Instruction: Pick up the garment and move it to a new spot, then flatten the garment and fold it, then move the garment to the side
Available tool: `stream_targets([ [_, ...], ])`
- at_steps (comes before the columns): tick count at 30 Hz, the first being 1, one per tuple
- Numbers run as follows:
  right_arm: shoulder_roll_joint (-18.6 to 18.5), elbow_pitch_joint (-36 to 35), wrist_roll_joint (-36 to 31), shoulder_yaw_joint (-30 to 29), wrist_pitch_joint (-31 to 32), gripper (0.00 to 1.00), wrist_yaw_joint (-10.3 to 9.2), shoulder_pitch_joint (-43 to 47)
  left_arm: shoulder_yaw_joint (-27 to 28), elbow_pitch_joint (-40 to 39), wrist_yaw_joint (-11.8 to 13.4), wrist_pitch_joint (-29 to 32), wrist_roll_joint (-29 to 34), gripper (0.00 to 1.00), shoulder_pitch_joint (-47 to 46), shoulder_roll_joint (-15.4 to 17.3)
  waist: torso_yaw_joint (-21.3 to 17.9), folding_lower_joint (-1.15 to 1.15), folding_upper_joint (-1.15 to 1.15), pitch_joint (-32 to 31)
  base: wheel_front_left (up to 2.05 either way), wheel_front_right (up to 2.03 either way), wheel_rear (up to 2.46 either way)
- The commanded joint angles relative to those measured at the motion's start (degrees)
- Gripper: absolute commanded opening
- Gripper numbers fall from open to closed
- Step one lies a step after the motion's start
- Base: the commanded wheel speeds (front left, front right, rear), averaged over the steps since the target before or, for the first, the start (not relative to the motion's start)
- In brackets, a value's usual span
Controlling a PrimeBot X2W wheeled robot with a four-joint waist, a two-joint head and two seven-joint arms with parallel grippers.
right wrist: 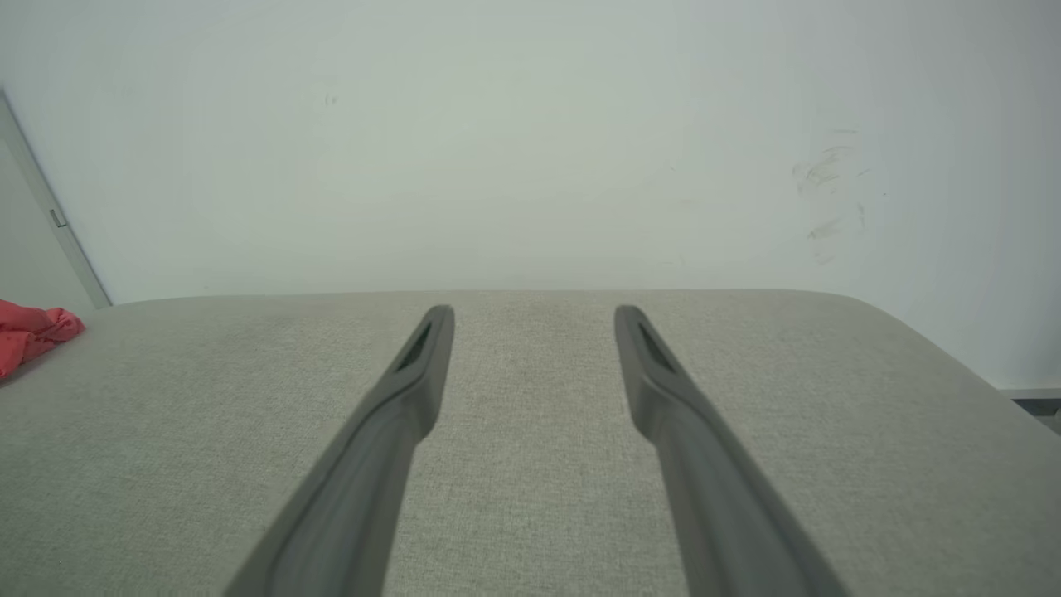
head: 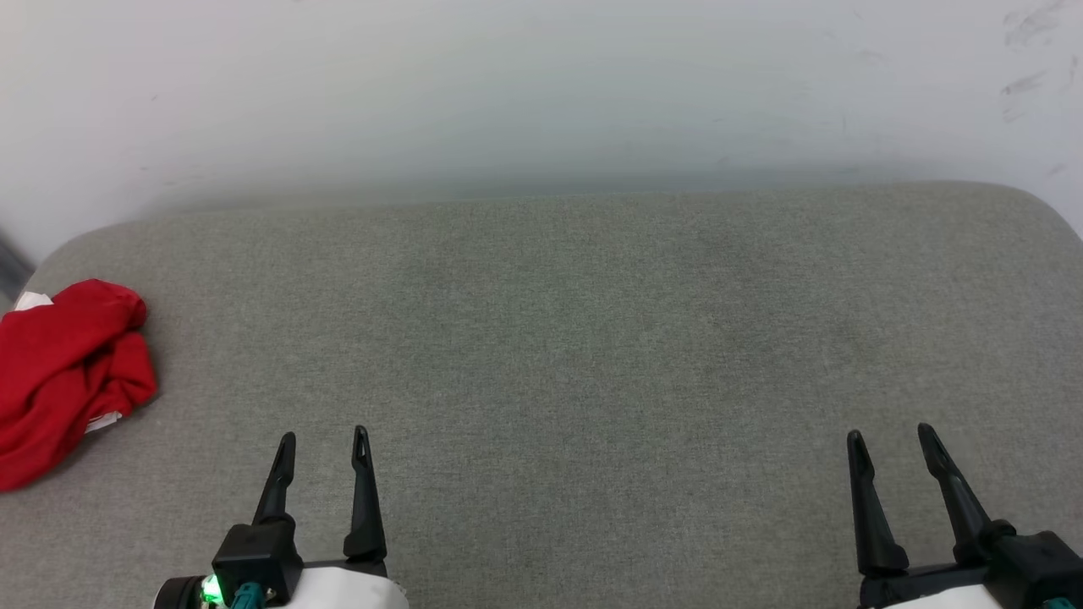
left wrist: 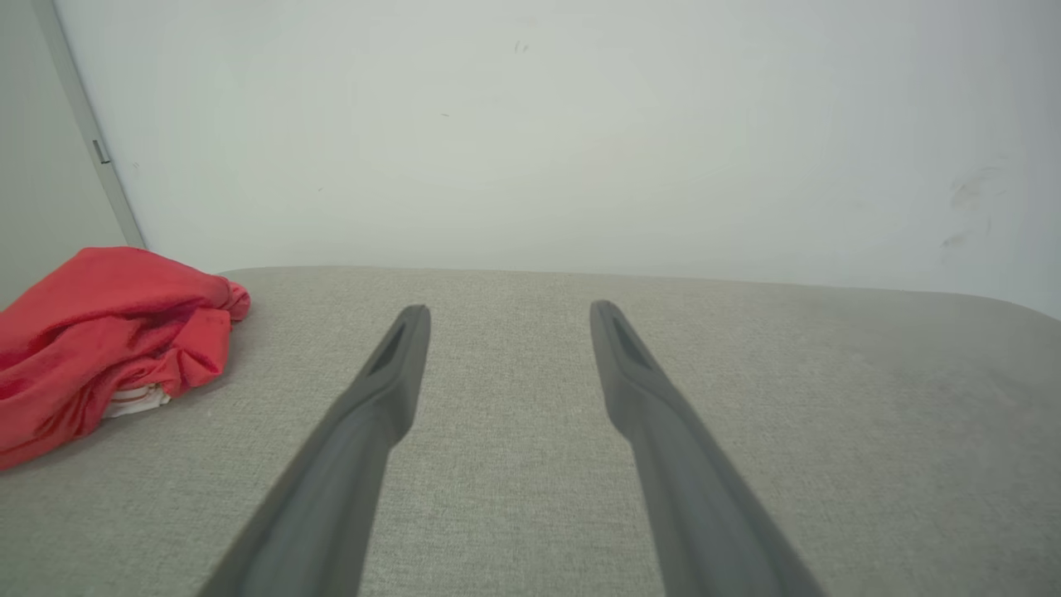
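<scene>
The garment [head: 63, 372] is a crumpled bright red heap with bits of white showing, lying at the far left edge of the grey fabric surface [head: 575, 338]. The left wrist view has the garment [left wrist: 108, 340] at its left side, and the right wrist view catches just a red corner of the garment [right wrist: 29, 332] at its left edge. My left gripper [head: 323, 444] stands open near the front, to the right of the heap and apart from it, nothing between its fingers. My right gripper [head: 891, 440] is open at the front right, far from the cloth.
A pale wall [head: 541, 93] rises directly behind the grey surface. The surface has rounded far corners, and its right end [right wrist: 937, 348] drops off. A grey vertical strip [left wrist: 83, 124] runs down the wall at the far left.
</scene>
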Motion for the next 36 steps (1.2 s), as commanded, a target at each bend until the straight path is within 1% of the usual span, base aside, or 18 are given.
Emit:
stream_targets([
  [1,0.0,-0.4,-0.9,0.1,-0.4,1.0,-0.02,0.8,-0.2,0.0,0.1,-0.5,1.0,1.0,0.6,0.1,0.1,0.0,0.0,0.0,0.0,0.0,0.0],
  [17,0.0,0.1,0.9,0.3,-0.3,1.0,-0.02,0.9,0.3,1.2,-0.7,-0.4,-1.4,1.0,0.7,0.1,0.2,0.0,0.0,-0.1,0.0,0.0,0.0],
  [27,0.0,0.2,1.1,0.5,-0.3,1.0,-0.02,1.0,0.6,1.7,-0.6,-0.4,-1.9,1.0,0.6,0.1,0.4,0.0,0.0,0.0,0.0,0.0,0.0],
  [32,0.0,0.1,1.1,0.5,-0.3,1.0,-0.02,1.1,0.9,1.8,-0.4,-0.4,-1.5,1.0,0.4,0.1,1.2,0.0,0.0,-0.1,0.0,0.0,0.0],
  [36,0.0,-0.1,0.9,0.6,-0.3,1.0,-0.02,1.3,1.1,2.0,-0.1,-0.4,-1.0,1.0,0.1,0.1,2.6,0.0,0.0,-0.2,0.0,0.0,0.0],
])
